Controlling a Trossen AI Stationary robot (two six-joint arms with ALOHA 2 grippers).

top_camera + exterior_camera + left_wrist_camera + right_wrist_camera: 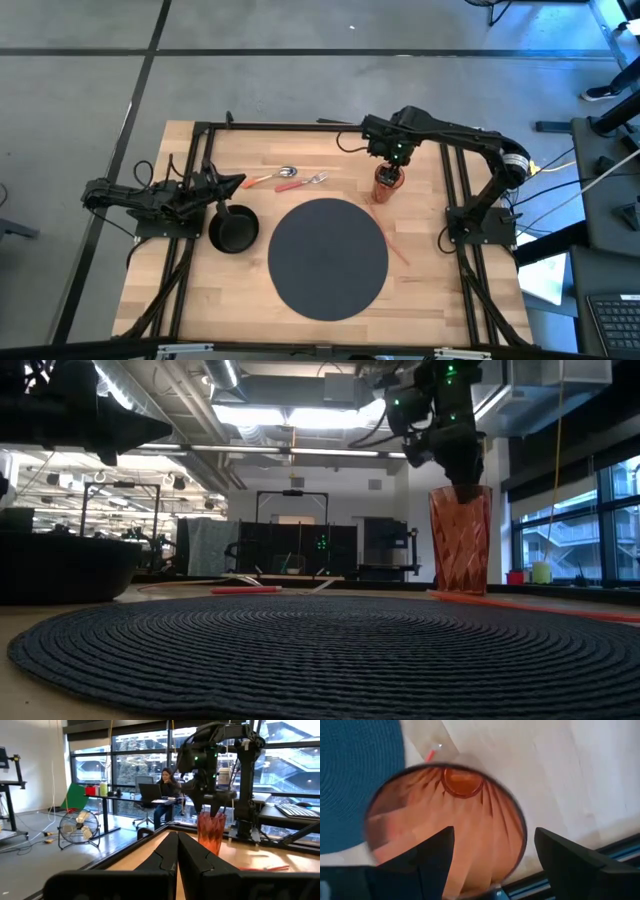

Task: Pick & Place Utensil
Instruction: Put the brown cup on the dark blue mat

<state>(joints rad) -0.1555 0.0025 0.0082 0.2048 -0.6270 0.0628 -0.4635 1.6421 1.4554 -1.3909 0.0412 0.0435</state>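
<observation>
The right tool (492, 857) hangs over the mouth of the cup (387, 183), fingers spread wide with one inside the rim and one outside, gripping nothing. From the wrist the cup looks empty; its near rim is cut off by the fingers. The spoon (272, 177) and fork (303, 182) lie side by side on the desk (430, 290) beyond the mat (328, 258), between pan (232, 228) and cup; in the low view their handles and metal heads show. The pan's contents are hard to make out. The left tool (177, 851) is closed and empty, hovering above the pan. A person (165, 779) sits at a far table.
</observation>
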